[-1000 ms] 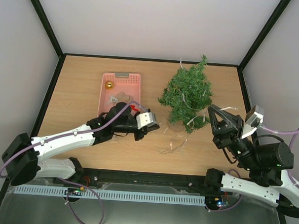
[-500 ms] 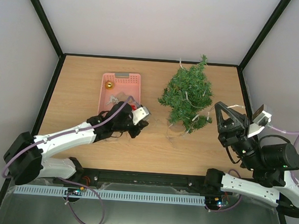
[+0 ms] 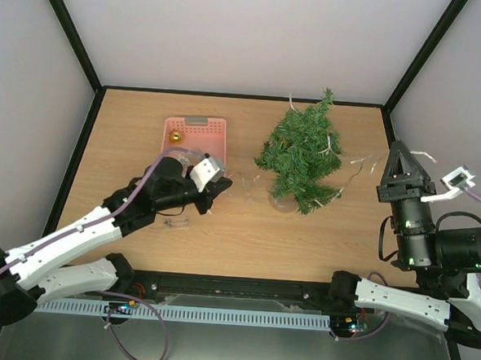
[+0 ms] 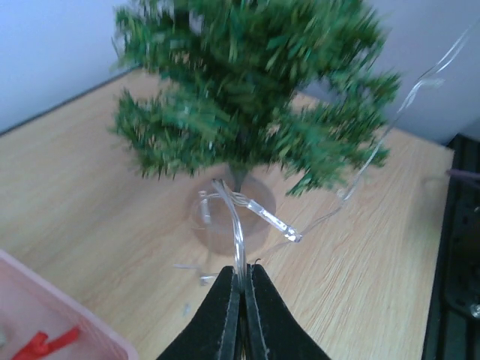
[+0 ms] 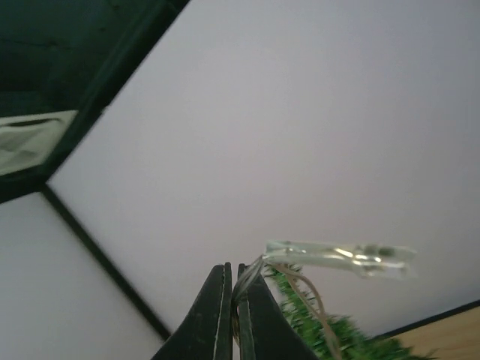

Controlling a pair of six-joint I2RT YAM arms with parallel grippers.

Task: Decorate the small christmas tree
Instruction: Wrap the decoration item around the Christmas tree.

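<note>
Standing upright on its clear round base, the small christmas tree sits right of centre on the counter, toward the far edge. A clear light string is draped through its branches and loops around the foot of the trunk.

My left gripper is to the left of the tree and aimed at its base. Its jaws are pinched together on one end of the string, which runs straight from my fingertips to the trunk. My right gripper is raised to the right of the tree and points upward. Its jaws are likewise closed on another stretch of the string, which sags between it and the branches.

Just behind my left gripper lies the pink basket, with a gold bauble in its far left corner and something red near its near edge.

A second ago my right gripper was down beside the tree's near right branches, and a loose loop of string lay on the counter in front of the base. Now that gripper is higher and further right, and the loop is gone from there. My left gripper has drawn back to the left, away from the tree.
</note>
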